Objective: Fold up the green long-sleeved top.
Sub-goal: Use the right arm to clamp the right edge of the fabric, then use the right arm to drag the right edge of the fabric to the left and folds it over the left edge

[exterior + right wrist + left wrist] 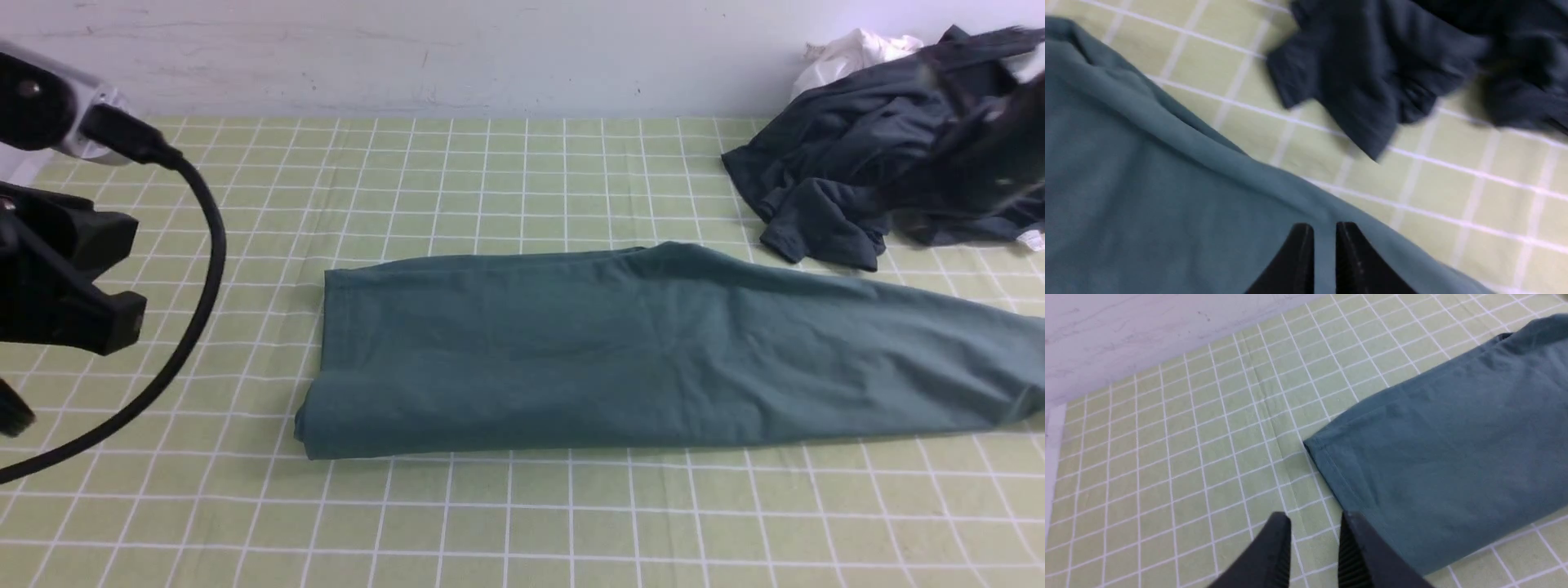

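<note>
The green long-sleeved top [637, 351] lies folded into a long band across the middle of the checked cloth, its right end running out of the front view. My left gripper [131, 273] hangs at the far left, clear of the top. In the left wrist view it [1314, 518] is open and empty, just beside the top's hemmed corner [1327, 457]. My right gripper [1325, 228] hovers over the top's far edge [1167, 196] with its jaws a narrow gap apart and nothing between them. In the front view it is a dark blur [988, 139] at the back right.
A dark charcoal-grey garment [865, 171] lies crumpled at the back right, with a small white cloth [849, 53] behind it against the wall. It also shows in the right wrist view [1372, 73]. The left arm's black cable [204, 269] loops over the left side.
</note>
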Robot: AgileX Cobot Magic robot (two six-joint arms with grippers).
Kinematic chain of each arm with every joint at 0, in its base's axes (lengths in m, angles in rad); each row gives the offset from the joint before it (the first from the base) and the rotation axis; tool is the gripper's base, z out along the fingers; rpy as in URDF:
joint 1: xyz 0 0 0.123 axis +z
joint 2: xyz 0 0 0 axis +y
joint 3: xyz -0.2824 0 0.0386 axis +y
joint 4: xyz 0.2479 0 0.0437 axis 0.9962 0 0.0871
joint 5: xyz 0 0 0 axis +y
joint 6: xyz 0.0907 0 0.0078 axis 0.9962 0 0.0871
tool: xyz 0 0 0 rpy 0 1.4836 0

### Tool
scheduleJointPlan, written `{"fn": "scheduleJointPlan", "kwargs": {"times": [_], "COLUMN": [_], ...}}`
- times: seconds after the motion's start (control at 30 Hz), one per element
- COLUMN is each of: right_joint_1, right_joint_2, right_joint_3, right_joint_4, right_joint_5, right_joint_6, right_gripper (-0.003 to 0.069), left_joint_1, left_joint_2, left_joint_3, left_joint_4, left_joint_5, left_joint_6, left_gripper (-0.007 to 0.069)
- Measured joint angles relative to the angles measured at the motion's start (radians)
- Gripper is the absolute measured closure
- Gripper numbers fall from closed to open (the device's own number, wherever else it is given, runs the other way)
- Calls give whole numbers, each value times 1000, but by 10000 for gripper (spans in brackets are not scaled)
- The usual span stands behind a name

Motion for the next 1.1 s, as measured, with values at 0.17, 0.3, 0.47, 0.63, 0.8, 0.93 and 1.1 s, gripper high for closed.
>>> {"fn": "scheduleJointPlan", "kwargs": {"times": [0.17,0.3,0.47,0.63,0.8,0.93,1.1], "right_joint_1": [-221,-327,-364,-365,-365,-363,-344], "right_joint_2": [-71,-38,45,143,163,110,-2], "right_joint_3": [139,217,233,233,232,197,55], "right_joint_4": [27,132,181,193,260,318,403], "right_joint_5": [5,2,-26,-60,-67,-36,50], "right_joint_6": [106,75,47,97,90,14,-26], "right_gripper": [561,470,274,211,398,611,632], "left_joint_1": [0,0,0,0,0,0,0], "left_joint_2": [3,4,4,4,4,4,4], "left_joint_3": [31,36,36,36,36,36,36], "left_joint_4": [-5,-10,-11,-11,-11,-11,-11], "left_joint_5": [0,-8,-13,-17,-22,-27,-30], "left_joint_6": [0,0,0,0,0,0,0], "left_gripper": [484,585,629,629,629,629,629]}}
